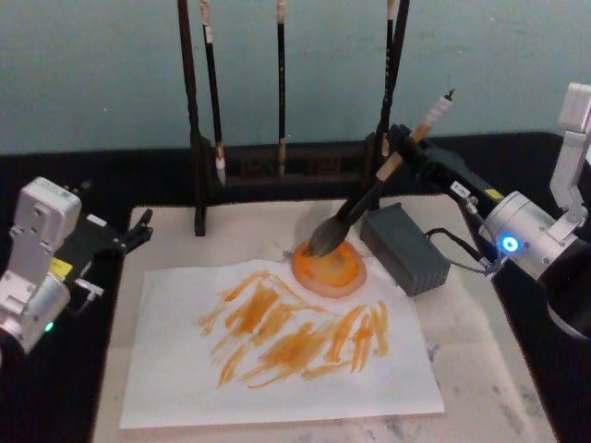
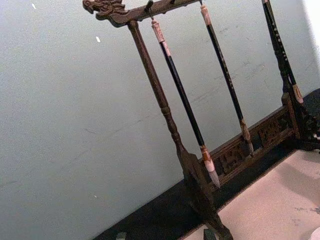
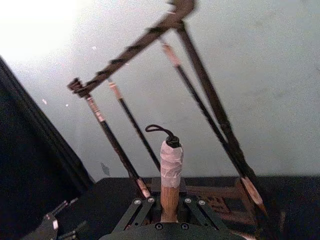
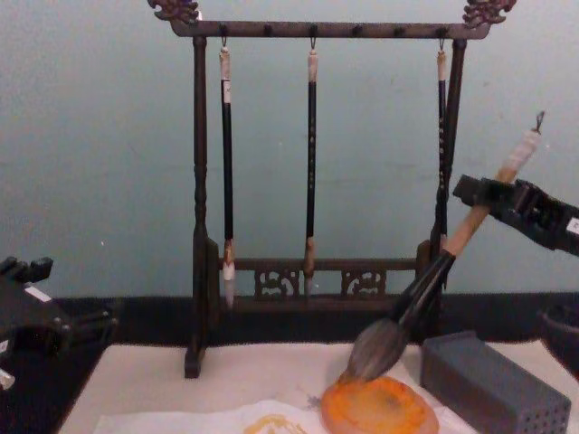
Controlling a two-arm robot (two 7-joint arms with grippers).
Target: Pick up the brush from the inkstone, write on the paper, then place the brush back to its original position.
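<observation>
Right hand (image 1: 399, 140) grips brush (image 1: 369, 189) handle, tuft touching inkstone (image 1: 345, 274).

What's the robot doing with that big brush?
The right gripper is holding the big brush by its wooden handle, tilted, with the bristles down on the orange inkstone. The paper beside it already has orange strokes. The left gripper sits idle off to the left.

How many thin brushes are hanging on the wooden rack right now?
3. The left thin brush hangs beside the left post of the rack, the middle thin brush at the centre, the right thin brush against the right post. None seems hidden.
</observation>
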